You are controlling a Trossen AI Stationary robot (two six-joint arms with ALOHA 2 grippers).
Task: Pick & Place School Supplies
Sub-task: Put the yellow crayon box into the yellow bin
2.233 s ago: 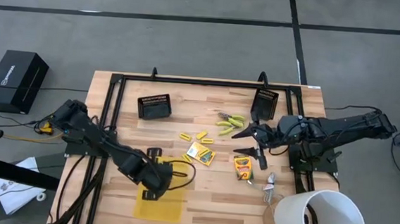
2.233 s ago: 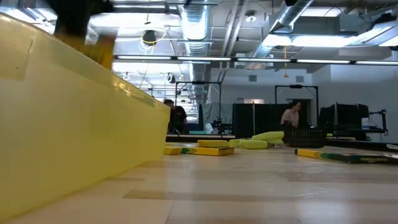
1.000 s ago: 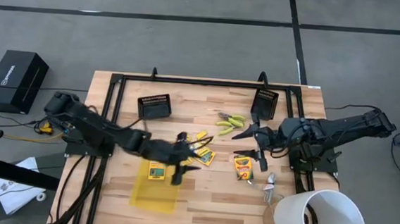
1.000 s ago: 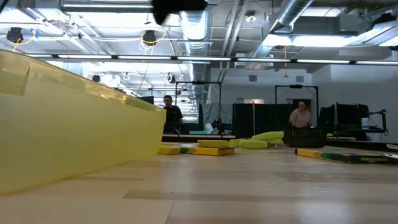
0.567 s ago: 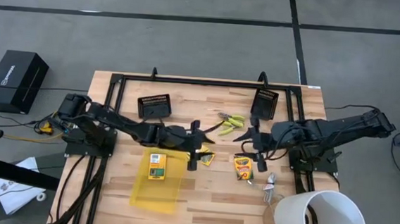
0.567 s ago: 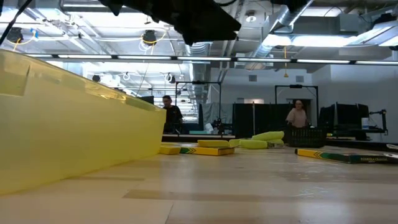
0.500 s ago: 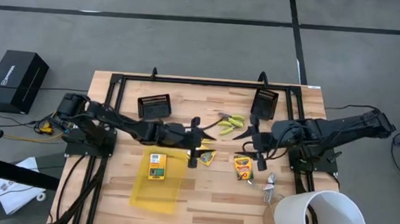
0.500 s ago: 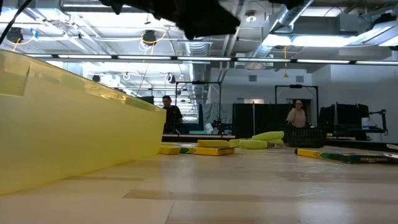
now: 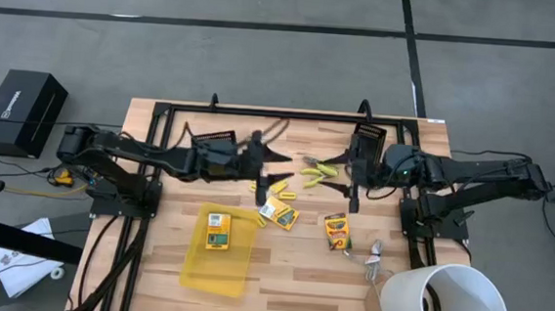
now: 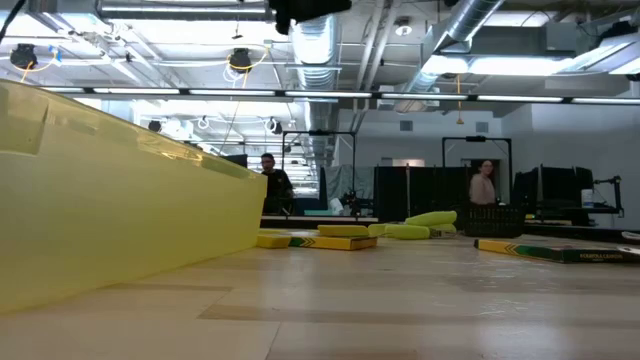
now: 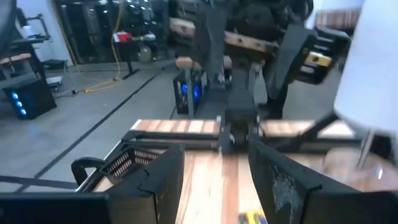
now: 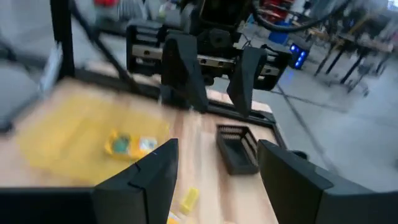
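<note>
Two grippers over the table's far half, we note: left gripper (image 9: 269, 170) fingers spread, holding nothing, above the yellow sticks (image 9: 273, 188); right gripper (image 9: 352, 176) likewise agape, beside the scissor-like tools (image 9: 320, 168). One printed box (image 9: 217, 229) lies in the yellow tray (image 9: 213, 266); two more boxes (image 9: 278, 213) on the wood.

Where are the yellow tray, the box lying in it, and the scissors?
yellow tray (image 9: 222, 269): high view, bare near end.
box (image 9: 217, 230): high view, middle of its printed face.
scissors (image 9: 318, 168): high view, on the yellow-green handles.
</note>
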